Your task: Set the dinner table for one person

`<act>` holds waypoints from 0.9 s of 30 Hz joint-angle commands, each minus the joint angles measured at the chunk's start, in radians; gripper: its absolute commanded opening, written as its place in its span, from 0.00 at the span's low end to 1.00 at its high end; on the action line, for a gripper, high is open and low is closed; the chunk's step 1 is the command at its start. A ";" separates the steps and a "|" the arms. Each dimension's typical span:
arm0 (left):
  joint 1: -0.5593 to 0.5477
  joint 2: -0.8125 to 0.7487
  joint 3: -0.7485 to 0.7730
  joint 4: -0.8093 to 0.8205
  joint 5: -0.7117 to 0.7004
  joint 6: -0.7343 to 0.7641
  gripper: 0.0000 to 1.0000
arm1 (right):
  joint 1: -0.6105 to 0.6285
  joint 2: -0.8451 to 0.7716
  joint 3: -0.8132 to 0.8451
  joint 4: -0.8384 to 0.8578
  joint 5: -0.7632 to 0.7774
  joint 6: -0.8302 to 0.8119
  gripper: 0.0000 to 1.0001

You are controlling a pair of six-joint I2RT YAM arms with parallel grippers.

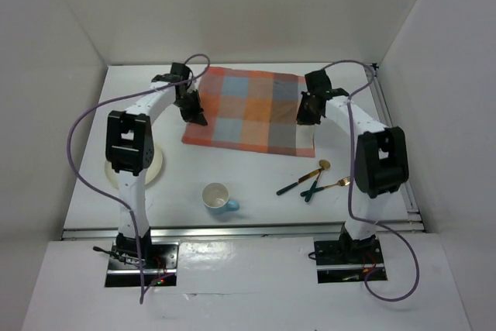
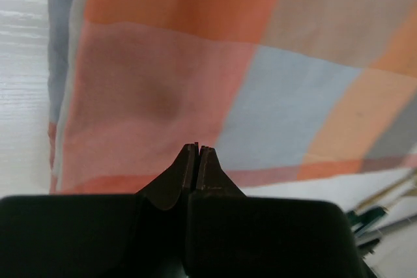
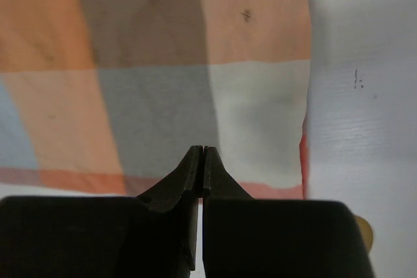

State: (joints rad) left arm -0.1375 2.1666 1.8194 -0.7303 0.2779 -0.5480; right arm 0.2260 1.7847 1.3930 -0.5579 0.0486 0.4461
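Both tools are clenched on nothing: the left gripper has its jaws pressed together above the near left edge of the checked mat, and the right gripper is equally closed and empty above the mat's near right corner; the mat lies slightly askew at the back of the dinner table, the white top that carries everything; the plate sits at the left, partly under the left arm, the cup near the front rail, and the cutlery in a crossed heap at the right. The likely trouble, as I judge it: closed tips lowered here would snag and ruck the cloth rather than grip it; the overlapping cutlery may drag its neighbours when one piece is lifted; the plate is awkward to reach under that arm. No brand, label or legible writing shows; only tiny dark specks on cloth and tabletop.
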 commanded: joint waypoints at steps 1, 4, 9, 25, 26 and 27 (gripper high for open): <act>-0.013 0.018 0.024 -0.035 -0.135 0.031 0.00 | -0.042 0.113 0.047 -0.059 -0.102 0.022 0.00; -0.024 0.038 -0.008 -0.035 -0.167 0.031 0.00 | -0.051 0.182 0.047 -0.031 -0.127 0.022 0.01; -0.024 0.023 -0.166 -0.003 -0.181 -0.004 0.00 | -0.051 0.255 0.002 0.001 -0.139 0.022 0.01; -0.024 -0.194 -0.511 0.014 -0.302 -0.046 0.00 | 0.010 0.114 -0.310 0.061 -0.158 0.032 0.01; -0.024 -0.203 -0.523 0.014 -0.312 -0.046 0.00 | 0.024 0.114 -0.319 0.070 -0.158 0.032 0.01; -0.024 -0.221 -0.546 0.014 -0.312 -0.046 0.00 | 0.041 0.093 -0.337 0.070 -0.147 0.032 0.01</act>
State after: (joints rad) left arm -0.1612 1.9560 1.3411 -0.6277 0.0704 -0.6075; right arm 0.2188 1.8610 1.1416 -0.3843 -0.1135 0.4828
